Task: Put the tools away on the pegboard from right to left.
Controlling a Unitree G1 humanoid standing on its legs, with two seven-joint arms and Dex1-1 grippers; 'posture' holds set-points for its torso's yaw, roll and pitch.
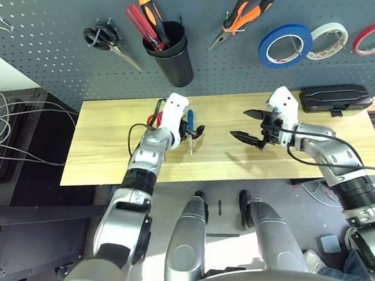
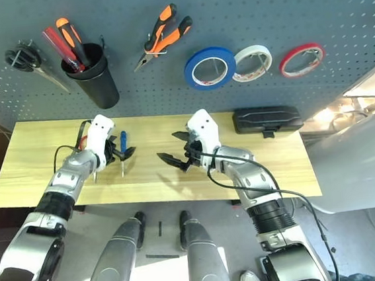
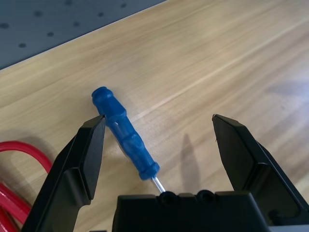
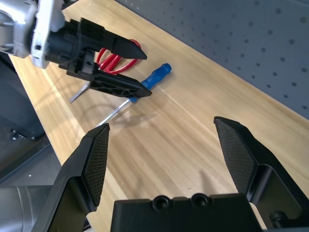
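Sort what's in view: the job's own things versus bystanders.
Job: blue tape, pliers, both hung on the pegboard; blue screwdriver and red scissors on the table.
Bystanders: black scissors, white tape, red tape, black cup, black case.

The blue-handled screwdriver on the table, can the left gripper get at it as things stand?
Probably yes. The left gripper is open just above the blue-handled screwdriver, whose handle lies between its fingers on the bare wooden table. The red-handled scissors lie off to one side.

Light wooden table (image 1: 108, 148), dark floor beneath, white cables (image 1: 0, 125) on a black unit at left
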